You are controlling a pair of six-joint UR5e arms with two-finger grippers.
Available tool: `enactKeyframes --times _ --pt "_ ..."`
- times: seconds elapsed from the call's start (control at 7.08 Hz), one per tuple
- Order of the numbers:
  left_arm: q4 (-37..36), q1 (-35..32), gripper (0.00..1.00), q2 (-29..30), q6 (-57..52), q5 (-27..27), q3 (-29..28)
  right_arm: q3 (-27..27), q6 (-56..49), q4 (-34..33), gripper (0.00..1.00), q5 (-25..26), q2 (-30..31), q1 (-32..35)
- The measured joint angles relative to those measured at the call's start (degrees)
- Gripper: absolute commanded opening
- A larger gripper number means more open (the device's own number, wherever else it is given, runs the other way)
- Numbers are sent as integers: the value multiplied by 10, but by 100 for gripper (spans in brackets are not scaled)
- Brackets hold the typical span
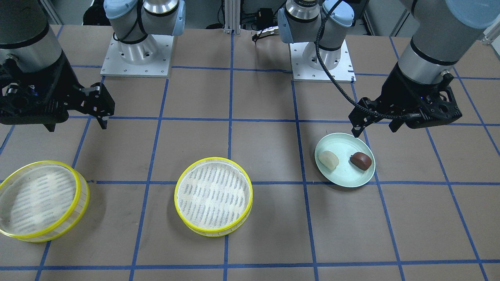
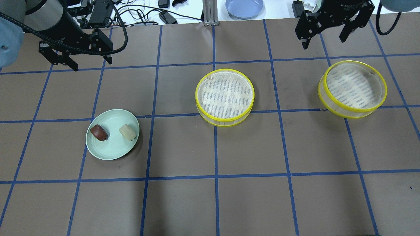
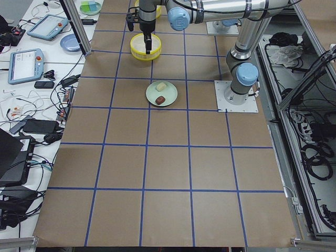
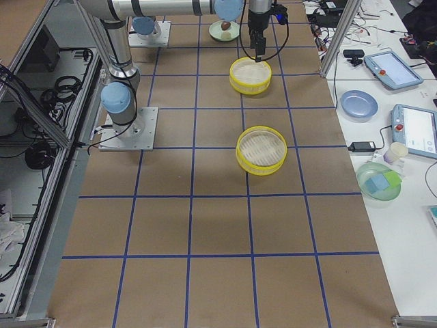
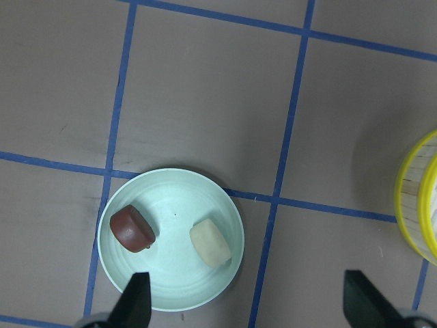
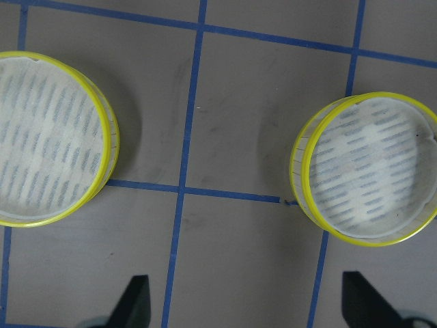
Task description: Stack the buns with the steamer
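Note:
Two buns lie on a mint-green plate [image 2: 112,151]: a cream-white one [image 2: 127,131] and a dark reddish-brown one [image 2: 99,132]. They also show in the left wrist view, the cream bun [image 5: 210,244] right of the brown bun [image 5: 132,229]. Two yellow-rimmed steamer trays stand apart and empty: one at mid-table [image 2: 224,97], one on the right [image 2: 352,88]. My left gripper [image 2: 92,63] is open and empty, hanging above the table near the plate. My right gripper [image 2: 324,41] is open and empty, above the table near the right tray.
A blue plate [image 2: 244,6] and cables lie on the bench past the table's far edge. Both arm bases [image 1: 136,54] stand on my side of the table. Blue tape lines grid the brown table.

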State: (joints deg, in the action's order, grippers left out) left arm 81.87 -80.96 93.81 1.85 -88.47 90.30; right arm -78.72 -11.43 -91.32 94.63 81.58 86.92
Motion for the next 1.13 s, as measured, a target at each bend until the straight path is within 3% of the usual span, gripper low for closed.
enactKeyframes --times 0.71,1.13 --pt "-61 32 97 77 -57 5 106 -1 -219 -79 100 -25 -58 -155" --pt "-78 33 89 135 -17 8 126 -1 -250 -120 100 -14 -101 -176"
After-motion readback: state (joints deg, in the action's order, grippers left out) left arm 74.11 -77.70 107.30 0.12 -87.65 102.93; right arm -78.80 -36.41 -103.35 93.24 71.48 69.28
